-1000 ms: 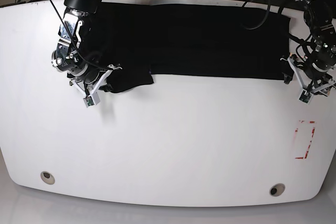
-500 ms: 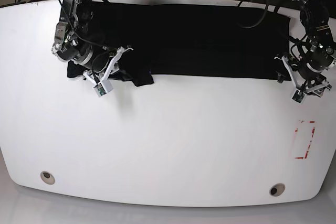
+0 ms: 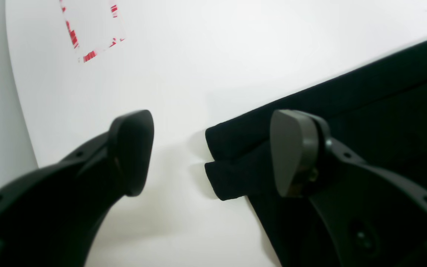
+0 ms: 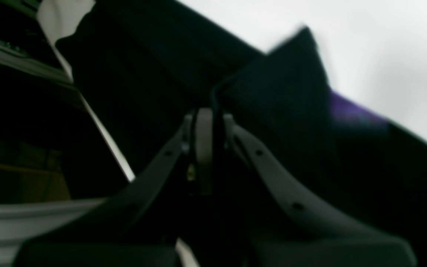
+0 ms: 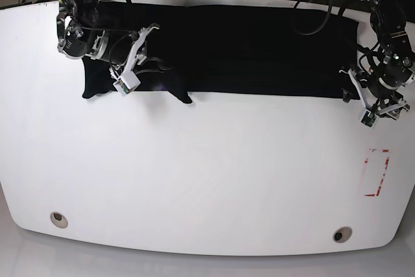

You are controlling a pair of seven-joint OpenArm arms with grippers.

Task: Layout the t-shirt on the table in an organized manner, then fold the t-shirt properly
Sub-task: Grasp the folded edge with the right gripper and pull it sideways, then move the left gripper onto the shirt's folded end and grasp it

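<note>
Risk first. My right gripper (image 4: 212,115) is clenched on a fold of the t-shirt (image 5: 259,50), as best I can read the dim wrist view. Its pinch looks narrow; if I pull fast or turn it, the fold could slip out or drag the whole band askew. A purple patch (image 4: 350,111) shows beside the raised fold, so a layer may be turning over and could bunch. My left gripper (image 3: 211,152) is released, jaws wide apart, so nothing anchors the other end against a pull.

Position, taken from the red dashed mark (image 5: 376,173): the t-shirt lies on the table (image 5: 207,180), robot side of the mark, running from near it away toward my right. The left gripper stands just robot side of the mark, fingers either side of the cloth's end edges; the right is well away from it, over the cloth's far end.
</note>
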